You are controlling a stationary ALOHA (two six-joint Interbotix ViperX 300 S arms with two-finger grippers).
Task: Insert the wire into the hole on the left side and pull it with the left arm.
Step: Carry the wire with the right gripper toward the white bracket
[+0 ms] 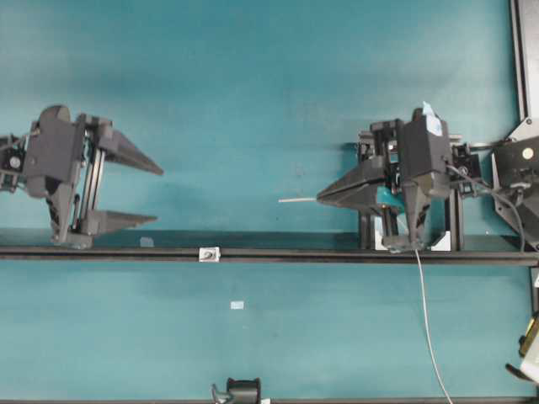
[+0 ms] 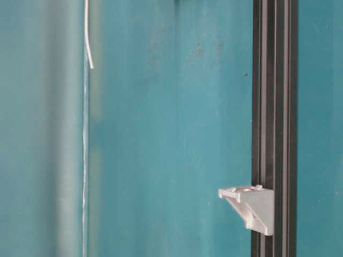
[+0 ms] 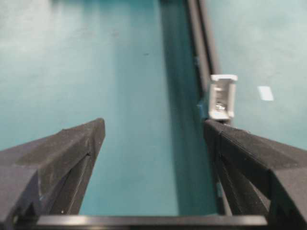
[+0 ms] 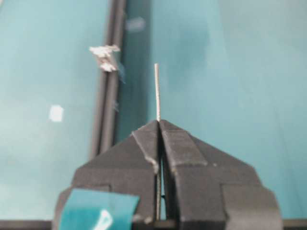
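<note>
Wire (image 1: 296,200) pinched between the pressed-together fingers of the right gripper (image 1: 322,199), stiff straight tip sticking out leftward past the fingertips, level above the teal table (image 1: 253,101). In the right wrist view, same wire (image 4: 157,91) running up out of the closed fingertips (image 4: 158,125), thin and pale, also visible threading down the seam between the two fingers. Rest of the wire trailing behind the gripper, dropping across the black rail (image 1: 269,252) and curving toward the bottom edge of the overhead view. In the table-level view, only a short pale end of wire (image 2: 87,37) hanging in from the top, well apart from the block.

Small white-silver block with the hole (image 1: 208,253) mounted on the rail, lower left of the wire tip and apart from it; hole itself too small to make out from above. From the right wrist, block (image 4: 105,56) up and left of the tip, blurred. At table level, silver bracket (image 2: 249,206) fixed to the rail's side.

Left gripper (image 1: 158,195) on the left, fingers spread wide, nothing between them, tips pointing right toward the wire. From the left wrist, block (image 3: 222,97) just beyond the right-hand finger (image 3: 254,158), on the rail.

Small white tape patch (image 1: 237,305) on the table below the rail.
</note>
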